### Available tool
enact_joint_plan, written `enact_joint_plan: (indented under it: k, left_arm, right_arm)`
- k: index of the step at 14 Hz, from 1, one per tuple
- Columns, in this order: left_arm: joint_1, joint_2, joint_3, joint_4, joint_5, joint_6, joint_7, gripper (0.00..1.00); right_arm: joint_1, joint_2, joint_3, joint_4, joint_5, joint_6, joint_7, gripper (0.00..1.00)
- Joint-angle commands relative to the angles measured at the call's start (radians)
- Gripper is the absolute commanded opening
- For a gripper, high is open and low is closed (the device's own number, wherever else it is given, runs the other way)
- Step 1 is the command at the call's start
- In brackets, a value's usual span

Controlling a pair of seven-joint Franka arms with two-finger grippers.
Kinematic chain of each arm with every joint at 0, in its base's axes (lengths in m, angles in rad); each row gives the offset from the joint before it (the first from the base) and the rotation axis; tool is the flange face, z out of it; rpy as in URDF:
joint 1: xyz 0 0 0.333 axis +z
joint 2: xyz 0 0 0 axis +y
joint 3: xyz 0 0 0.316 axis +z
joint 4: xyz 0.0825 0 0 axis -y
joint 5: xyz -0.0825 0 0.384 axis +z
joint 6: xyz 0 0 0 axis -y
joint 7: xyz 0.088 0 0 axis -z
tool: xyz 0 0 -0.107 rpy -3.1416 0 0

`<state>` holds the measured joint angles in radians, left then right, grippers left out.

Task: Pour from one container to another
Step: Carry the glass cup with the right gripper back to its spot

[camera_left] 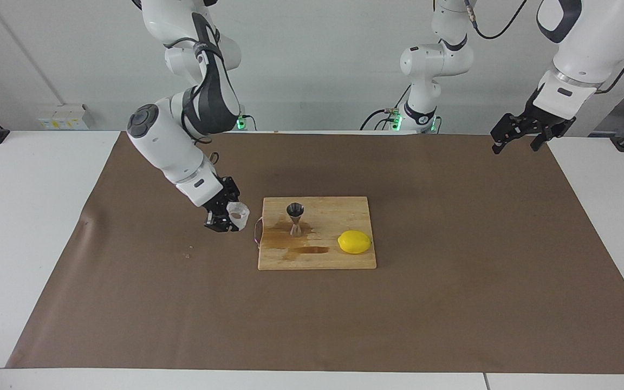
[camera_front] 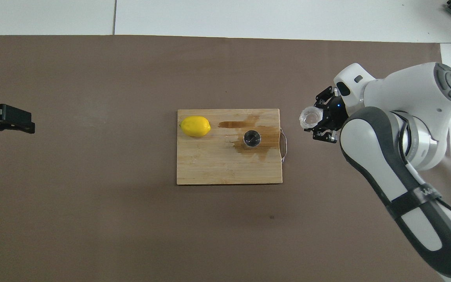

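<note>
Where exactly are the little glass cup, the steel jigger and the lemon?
glass cup (camera_left: 238, 213), facing view, its bumpy wall, held in the right gripper.
steel jigger (camera_left: 295, 210), facing view, its upper cone.
lemon (camera_front: 195, 126), overhead view, middle of its peel.

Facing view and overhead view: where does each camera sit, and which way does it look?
Facing view: high across the table, looking at the robots; both arms show, the right hand holding the glass cup, the left hand waiting.
Overhead view: above the robots' end, looking steeply down; the right arm and the left hand's tip show.
Shared: cutting board, jigger, lemon.
</note>
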<state>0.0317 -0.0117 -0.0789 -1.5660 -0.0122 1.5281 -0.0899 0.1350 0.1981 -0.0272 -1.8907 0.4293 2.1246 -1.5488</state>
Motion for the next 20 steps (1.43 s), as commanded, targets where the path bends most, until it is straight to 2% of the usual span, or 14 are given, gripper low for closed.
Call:
enact_joint_plan:
  k: [1,3,5,7,10,15,16,17,18,20]
  left_arm:
    - [0.004,-0.024,-0.002,-0.022,0.006,-0.008,-0.004,1.00]
    - [0.004,-0.024,-0.002,-0.023,0.006,-0.008,-0.004,1.00]
    - [0.005,-0.024,-0.002,-0.023,0.006,-0.008,-0.004,1.00]
    - [0.004,-0.024,-0.002,-0.023,0.006,-0.008,-0.004,1.00]
    - [0.004,-0.024,-0.002,-0.023,0.006,-0.008,-0.004,1.00]
    - [0.004,-0.024,-0.002,-0.023,0.006,-0.008,-0.004,1.00]
    - [0.004,-0.024,-0.002,-0.022,0.006,-0.008,-0.004,1.00]
    - [0.004,-0.024,-0.002,-0.023,0.006,-0.008,-0.004,1.00]
    - [0.005,-0.024,-0.002,-0.023,0.006,-0.008,-0.004,1.00]
    - [0.005,-0.024,-0.002,-0.023,0.006,-0.008,-0.004,1.00]
  right_arm:
    - [-0.109,-0.039,0.009,-0.117,0.081,0.029,-0.216,0.37]
    - [-0.162,-0.031,0.009,-0.157,0.095,0.078,-0.325,0.37]
    - [-0.176,0.000,0.009,-0.162,0.098,0.138,-0.362,0.37]
    - [-0.181,0.036,0.009,-0.162,0.156,0.184,-0.417,0.37]
    - [-0.216,0.102,0.007,-0.162,0.293,0.196,-0.552,0.37]
    - [-0.245,0.149,0.009,-0.151,0.319,0.232,-0.628,0.38]
    - [-0.244,0.150,0.009,-0.151,0.319,0.232,-0.628,0.43]
    - [-0.244,0.150,0.009,-0.151,0.319,0.232,-0.628,0.66]
    - [-0.242,0.149,0.009,-0.149,0.319,0.232,-0.625,1.00]
    - [-0.236,0.146,0.007,-0.148,0.319,0.230,-0.617,1.00]
